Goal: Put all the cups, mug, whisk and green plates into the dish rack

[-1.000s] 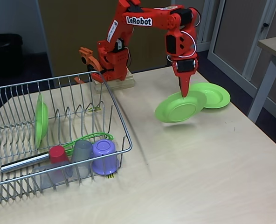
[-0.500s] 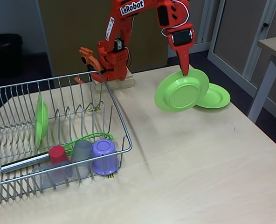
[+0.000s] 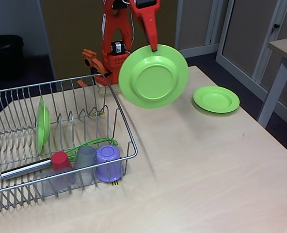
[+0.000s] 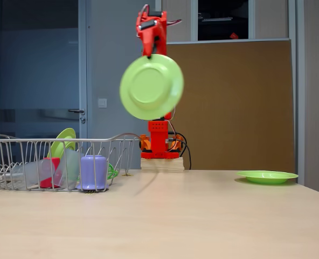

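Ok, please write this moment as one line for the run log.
gripper: shut on held plate, in air | dish rack: one plate, whisk, mug, cups | table: one plate left

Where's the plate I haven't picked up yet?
In both fixed views the last green plate lies flat on the table's right side, apart from the dish rack at left.

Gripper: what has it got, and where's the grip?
The gripper holds a green plate by its top rim, hanging on edge, well above the table.
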`<action>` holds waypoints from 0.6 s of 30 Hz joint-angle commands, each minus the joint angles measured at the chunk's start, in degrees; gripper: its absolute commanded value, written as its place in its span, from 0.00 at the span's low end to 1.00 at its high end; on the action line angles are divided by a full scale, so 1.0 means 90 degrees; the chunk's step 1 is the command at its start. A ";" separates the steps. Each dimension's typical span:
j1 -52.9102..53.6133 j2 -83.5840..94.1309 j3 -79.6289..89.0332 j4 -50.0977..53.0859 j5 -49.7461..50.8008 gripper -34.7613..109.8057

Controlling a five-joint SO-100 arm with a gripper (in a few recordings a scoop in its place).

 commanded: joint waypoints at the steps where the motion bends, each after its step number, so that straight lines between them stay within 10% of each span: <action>1: 0.1104 0.0508 -0.0146 -0.0117 -0.0537 0.24; 18: 0.3809 0.2559 0.3525 -0.2402 -0.0020 0.24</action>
